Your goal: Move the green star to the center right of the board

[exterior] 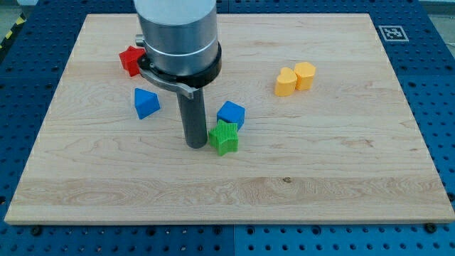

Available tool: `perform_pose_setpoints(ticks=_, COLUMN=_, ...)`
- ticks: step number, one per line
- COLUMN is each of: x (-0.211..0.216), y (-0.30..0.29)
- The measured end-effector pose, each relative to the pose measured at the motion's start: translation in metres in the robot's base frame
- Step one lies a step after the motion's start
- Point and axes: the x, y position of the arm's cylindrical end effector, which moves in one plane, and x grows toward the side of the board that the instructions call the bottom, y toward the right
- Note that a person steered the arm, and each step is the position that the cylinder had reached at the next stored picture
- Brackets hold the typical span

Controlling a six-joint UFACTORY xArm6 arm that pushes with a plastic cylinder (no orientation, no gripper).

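The green star (pixel 225 137) lies near the middle of the wooden board (pixel 341 178), a little towards the view's bottom. My tip (pixel 195 144) rests on the board just to the view's left of the star, touching or nearly touching it. A blue cube-like block (pixel 231 114) sits right above the star, close against it. The arm's grey body hides part of the board above the tip.
A blue block (pixel 146 103) lies to the view's left of the rod. A red block (pixel 131 60) sits at the upper left, partly hidden by the arm. A yellow heart (pixel 286 82) and a yellow block (pixel 305 75) touch at the upper right.
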Motion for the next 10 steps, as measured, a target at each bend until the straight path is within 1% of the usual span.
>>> perform_pose_setpoints(ticks=3, x=0.006, y=0.096)
perform_pose_setpoints(ticks=6, x=0.006, y=0.221)
perform_pose_setpoints(ticks=7, x=0.006, y=0.230)
perform_pose_setpoints(ticks=8, x=0.007, y=0.219)
perform_pose_setpoints(ticks=9, x=0.007, y=0.172)
perform_pose_setpoints(ticks=10, x=-0.009, y=0.149)
